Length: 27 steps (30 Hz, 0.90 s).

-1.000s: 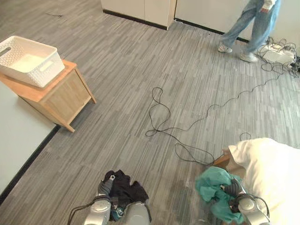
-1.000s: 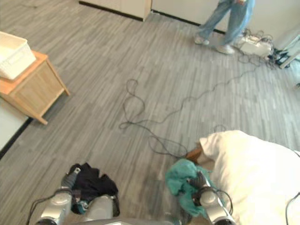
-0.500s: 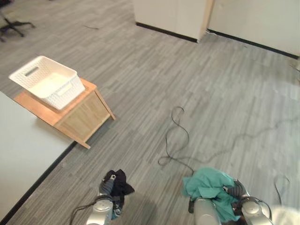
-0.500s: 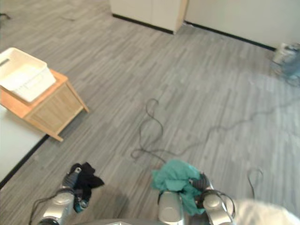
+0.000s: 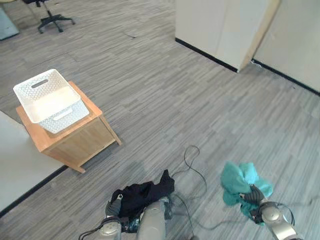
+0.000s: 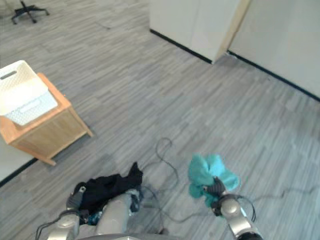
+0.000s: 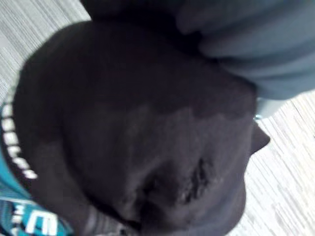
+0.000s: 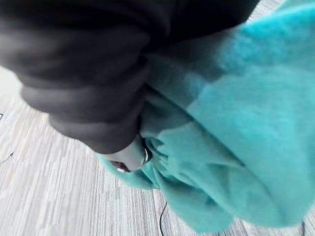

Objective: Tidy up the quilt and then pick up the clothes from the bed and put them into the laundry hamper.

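With both garments off the bed, the left hand (image 5: 116,199) clutches a crumpled black cloth garment (image 5: 142,192) and the right hand (image 6: 216,189) grips a bunched teal fabric garment (image 6: 207,173); dropping them into the white perforated plastic hamper (image 5: 49,100) on the wooden table (image 5: 75,137), well apart, seemingly remains.

Floor (image 5: 150,95): open grey boards between the robot and the white hamper (image 5: 50,100)
Hamper: open-topped, on a wooden cabinet (image 5: 75,137)
Obstacles: office chair (image 5: 50,12) far off; wall units (image 5: 225,30) beyond
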Tool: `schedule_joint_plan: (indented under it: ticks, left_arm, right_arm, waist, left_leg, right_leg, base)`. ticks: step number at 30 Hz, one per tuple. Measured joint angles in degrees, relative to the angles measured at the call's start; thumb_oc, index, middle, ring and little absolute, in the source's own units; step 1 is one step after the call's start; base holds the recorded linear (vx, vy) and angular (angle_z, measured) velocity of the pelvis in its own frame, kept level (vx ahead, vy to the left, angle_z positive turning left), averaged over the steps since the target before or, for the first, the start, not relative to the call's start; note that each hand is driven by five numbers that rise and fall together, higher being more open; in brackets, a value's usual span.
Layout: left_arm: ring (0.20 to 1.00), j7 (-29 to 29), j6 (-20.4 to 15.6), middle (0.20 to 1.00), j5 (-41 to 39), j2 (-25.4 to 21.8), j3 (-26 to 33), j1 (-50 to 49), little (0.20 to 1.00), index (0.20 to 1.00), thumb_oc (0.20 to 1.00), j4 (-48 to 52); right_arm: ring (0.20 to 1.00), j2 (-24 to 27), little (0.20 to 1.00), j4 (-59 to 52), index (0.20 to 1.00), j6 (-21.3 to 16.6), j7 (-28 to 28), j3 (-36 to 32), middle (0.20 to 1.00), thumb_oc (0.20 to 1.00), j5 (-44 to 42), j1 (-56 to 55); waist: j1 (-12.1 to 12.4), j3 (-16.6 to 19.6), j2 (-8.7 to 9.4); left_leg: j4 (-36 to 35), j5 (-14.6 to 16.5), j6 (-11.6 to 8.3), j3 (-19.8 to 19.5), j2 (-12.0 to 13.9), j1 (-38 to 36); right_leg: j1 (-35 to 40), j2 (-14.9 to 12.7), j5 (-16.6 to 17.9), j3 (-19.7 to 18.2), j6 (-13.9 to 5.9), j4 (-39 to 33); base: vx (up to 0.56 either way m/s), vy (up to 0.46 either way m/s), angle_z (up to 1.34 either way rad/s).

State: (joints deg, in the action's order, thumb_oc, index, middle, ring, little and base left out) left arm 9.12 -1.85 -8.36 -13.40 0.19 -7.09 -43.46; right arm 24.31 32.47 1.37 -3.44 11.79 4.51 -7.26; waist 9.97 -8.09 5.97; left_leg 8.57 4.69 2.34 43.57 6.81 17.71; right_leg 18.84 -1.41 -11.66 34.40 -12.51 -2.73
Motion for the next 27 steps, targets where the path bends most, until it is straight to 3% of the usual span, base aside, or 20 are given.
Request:
schedule_joint_plan:
  ticks: [1, 2, 3, 4, 6, 7, 8, 9, 10, 11, 12, 14, 16, 17, 18, 20, 22, 23, 25, 27]
  left_arm:
    - [0.2, 0.0, 0.3, 0.2, 0.0, 0.4, 0.3, -0.6, 0.2, 0.2, 0.2, -1.9]
    - [0.2, 0.1, 1.4, 0.2, 0.0, 0.1, -0.2, 0.1, 0.2, 0.2, 0.2, -4.1]
    - [0.2, 0.1, 1.5, 0.2, 0.0, -0.7, -0.5, -0.3, 0.2, 0.2, 0.2, -3.3]
    - [0.2, 0.1, 1.4, 0.2, 0.0, -1.6, 0.3, 0.0, 0.2, 0.2, 0.2, -2.7]
    - [0.2, 0.3, 2.5, 0.2, 0.0, -2.2, -0.3, 1.2, 0.2, 0.2, 0.2, -3.2]
    - [0.2, 0.4, 2.4, 0.2, 0.1, -0.5, 0.7, 1.5, 0.2, 0.2, 0.2, -3.2]
    - [0.2, 1.2, 2.5, 0.2, 0.0, 0.4, 0.7, 2.0, 0.2, 0.2, 0.2, -2.8]
    - [0.2, 1.9, 2.3, 0.2, 0.2, 0.6, -0.2, 1.8, 0.2, 0.2, 0.2, -2.1]
    - [0.2, 2.3, 2.2, 0.2, 0.3, 0.3, -0.8, 2.4, 0.2, 0.2, 0.2, -1.3]
    - [0.2, 2.4, 1.6, 0.2, 0.7, -1.0, -1.6, 2.9, 0.2, 0.2, 0.2, -0.2]
    - [0.2, 2.7, 1.3, 0.2, 0.8, -1.9, -1.3, 3.2, 0.2, 0.2, 0.2, 0.8]
    - [0.2, 3.6, 0.6, 0.2, 2.4, -3.7, -1.3, 4.6, 0.2, 0.2, 0.2, 1.1]
    - [0.2, 4.0, 1.0, 0.2, 2.6, -3.5, -1.1, 4.7, 0.2, 0.2, 0.2, -0.5]
    - [0.2, 4.0, 1.2, 0.2, 2.9, -2.4, -0.8, 3.4, 0.2, 0.2, 0.2, -1.6]
    - [0.2, 3.4, 1.7, 0.2, 3.0, -1.1, -1.3, 3.6, 0.2, 0.2, 0.2, -2.7]
    - [0.2, 2.9, 1.9, 0.2, 3.0, 1.8, -2.2, 3.9, 0.2, 0.2, 0.2, -2.6]
    - [0.2, 2.5, 0.3, 0.2, 2.9, -0.2, -2.1, 2.2, 0.2, 0.2, 0.2, 0.8]
    - [0.2, 2.6, -0.3, 0.2, 2.8, -0.5, -1.9, 2.0, 0.2, 0.2, 0.2, 0.7]
    - [0.2, 2.3, 0.5, 0.2, 2.3, -0.2, -1.2, 0.9, 0.2, 0.2, 0.2, 0.4]
    - [0.2, 2.2, 0.6, 0.2, 2.3, -0.4, -1.3, 0.9, 0.2, 0.2, 0.2, 1.0]
  right_arm:
    - [0.2, -0.2, 0.2, 0.5, 0.2, 0.2, -0.2, -0.1, 0.2, 0.2, 0.1, -1.3]
    - [0.2, -2.1, 0.2, 1.9, 0.2, 0.4, -1.1, 0.4, 0.2, 0.2, 0.1, -4.6]
    - [0.2, -3.1, 0.2, 2.3, 0.2, 0.7, -0.9, 1.1, 0.2, 0.2, 0.0, -5.6]
    - [0.2, -4.5, 0.2, 2.2, 0.2, 0.6, -0.7, 0.7, 0.2, 0.2, 0.1, -5.2]
    - [0.2, -5.7, 0.2, 1.8, 0.2, 0.3, -1.3, -2.7, 0.2, 0.2, 0.1, -3.5]
    - [0.2, -3.6, 0.2, 2.2, 0.2, 0.0, -1.4, -2.4, 0.2, 0.2, 0.1, -1.9]
    - [0.2, -2.9, 0.2, 2.0, 0.2, -0.1, -1.2, -3.6, 0.2, 0.2, 0.1, -0.4]
    - [0.2, -2.3, 0.2, 0.5, 0.2, -0.2, -1.5, -5.6, 0.2, 0.2, -0.1, 0.2]
    - [0.2, -1.2, 0.2, -1.4, 0.2, -0.4, -1.4, -5.9, 0.2, 0.2, -0.2, -1.2]
    - [0.2, -1.0, 0.2, -2.3, 0.2, -0.7, -1.4, -6.5, 0.2, 0.2, -0.3, -2.6]
    - [0.2, -0.8, 0.2, -2.3, 0.2, -1.1, -1.4, -6.4, 0.2, 0.2, -0.3, -3.5]
    - [0.2, -0.9, 0.2, -1.9, 0.2, -0.9, -1.5, -6.8, 0.2, 0.2, -0.7, -4.2]
    - [0.2, -1.0, 0.2, -1.3, 0.2, -1.0, -1.5, -7.9, 0.2, 0.2, -0.8, -3.2]
    - [0.2, -0.8, 0.2, 0.0, 0.2, -1.1, -1.5, -8.7, 0.2, 0.2, -0.8, -0.3]
    - [0.2, -0.1, 0.2, 0.0, 0.2, -0.5, -1.4, -8.9, 0.2, 0.2, -0.8, 2.9]
    - [0.2, 1.8, 0.2, -0.9, 0.2, -1.2, -1.1, -9.3, 0.2, 0.2, -0.7, 3.8]
    - [0.2, 1.1, 0.2, -0.4, 0.2, -1.4, -0.4, -8.7, 0.2, 0.2, -1.0, 1.7]
    - [0.2, 1.2, 0.2, -0.1, 0.2, -1.6, -0.3, -8.8, 0.2, 0.2, -1.1, 2.3]
    - [0.2, 0.9, 0.2, -0.1, 0.2, -1.7, -1.3, -7.9, 0.2, 0.2, -1.2, 4.5]
    - [0.2, -0.7, 0.2, -0.5, 0.2, -1.6, -1.2, -6.5, 0.2, 0.2, -1.2, 4.2]
  waist:
    - [-1.8, 0.7, -0.16]
    - [-3.7, 2.5, 1.87]
    - [-3.3, 3.6, 4.03]
    - [-1.8, 3.2, 6.85]
    - [-5.4, 2.5, 7.53]
    - [-4.3, 0.9, 4.2]
    - [-4.1, -0.2, 0.33]
    - [-6.2, -1.9, -4.98]
    - [-7.9, -2.1, -6.64]
    - [-10.2, -2.6, -6.52]
    - [-11.0, -2.3, -5.15]
    - [-11.6, -2.6, -2.15]
    - [-12.4, -3.1, -2.65]
    - [-11.4, -3.8, -3.23]
    - [-11.6, -6.3, -3.99]
    - [-12.9, -10.0, -4.71]
    - [-11.6, -8.1, 0.28]
    - [-10.0, -7.9, 0.65]
    - [-9.2, -7.5, -0.63]
    - [-8.0, -7.8, 1.42]
  left_leg:
    - [0.1, -0.4, 7.29, -0.8, -1.1, -2.0]
    - [-2.3, -3.0, 11.38, -4.6, -3.8, -4.7]
    - [-4.2, -4.0, 11.1, -5.5, -5.4, -6.0]
    - [-3.8, -3.5, 10.52, -6.5, -8.1, -7.4]
    - [-1.5, -4.2, 8.97, -12.2, -10.2, -7.9]
    - [-1.4, 2.5, 9.51, -20.1, -11.3, -11.4]
    - [0.1, 3.8, 9.0, -21.7, -8.9, -12.9]
    - [-1.1, 2.7, 5.85, -26.8, -6.4, -15.2]
    - [-3.2, 2.3, 3.96, -31.4, -6.5, -17.4]
    - [-5.0, 0.0, 3.15, -35.1, -6.9, -18.9]
    - [-5.7, 4.6, 3.28, -35.6, -7.7, -19.7]
    - [-5.9, 5.0, 4.3, -36.2, -8.0, -20.8]
    - [-9.2, 4.6, 2.34, -36.4, -3.9, -22.8]
    - [-9.7, 1.9, -2.89, -35.9, -1.3, -24.2]
    - [-8.5, -1.5, -4.55, -36.2, 0.4, -26.0]
    - [-1.8, -6.3, -6.42, -38.8, 1.9, -27.8]
    - [24.0, -6.2, -8.24, -39.1, 0.8, -16.6]
    - [34.9, -7.0, -7.92, -37.5, 2.2, -12.1]
    - [40.8, -6.4, -8.65, -36.8, 5.1, -6.7]
    - [39.2, -5.3, -8.12, -30.2, 6.9, -4.0]
  right_leg:
    - [0.8, -0.2, -1.2, -0.3, 1.12, 6.8]
    - [-2.3, -5.7, -0.5, -1.0, -1.3, 25.1]
    - [-4.5, -7.8, -0.4, -2.4, -0.76, 31.2]
    - [-9.6, -10.6, 5.5, -6.4, -1.06, 41.0]
    - [-15.1, -13.2, 12.7, -9.5, 1.06, 54.0]
    - [-20.9, -12.9, 10.3, -12.1, -0.37, 58.4]
    - [-25.7, -11.1, 7.9, -12.9, 2.5, 60.9]
    - [-29.9, -8.8, 5.2, -11.2, 5.64, 57.4]
    - [-32.2, -8.1, 3.8, -12.0, 4.93, 51.1]
    - [-32.8, -8.4, 3.4, -15.5, 4.76, 38.1]
    - [-34.4, -9.9, 3.7, -17.3, 4.17, 33.6]
    - [-34.5, -11.8, 6.6, -23.5, 2.69, 12.0]
    - [-30.2, -8.2, 16.7, -21.7, 2.65, 4.8]
    - [-27.3, -5.4, 20.5, -19.3, 6.86, 3.5]
    - [-27.7, -5.1, 18.2, -18.7, 9.75, 10.5]
    - [-33.0, -7.9, 14.1, -20.4, 9.26, 33.5]
    - [-27.9, -9.8, 7.8, -20.6, 12.02, 26.7]
    - [-23.9, -7.8, 4.2, -20.7, 12.16, 20.7]
    - [-21.1, -4.6, 5.5, -19.5, 14.03, 16.2]
    - [-16.5, -3.7, 6.8, -18.9, 13.94, 10.5]
  base:
    - [0.66, 0.239, 2.06]
    - [0.43, 0.121, 2.07]
    - [0.65, 0.171, 1.86]
    - [0.47, 0.134, 1.2]
    - [0.67, 0.011, 1.58]
    - [0.93, -0.116, 1.15]
    - [0.92, -0.264, 1.25]
    - [0.69, -0.248, 1.49]
    - [1.05, -0.441, 2.55]
    - [0.62, -0.278, 2.29]
    - [0.89, -0.362, 2.39]
    - [0.64, -0.203, 1.89]
    - [0.71, -0.289, 1.32]
    - [0.82, -0.432, 0.54]
    - [0.6, -0.339, 0.31]
    - [0.56, -0.572, 0.82]
    - [0.46, -0.558, 1.04]
    - [0.29, -0.261, 0.02]
    - [0.32, -0.122, -0.18]
    - [0.58, -0.071, 0.22]
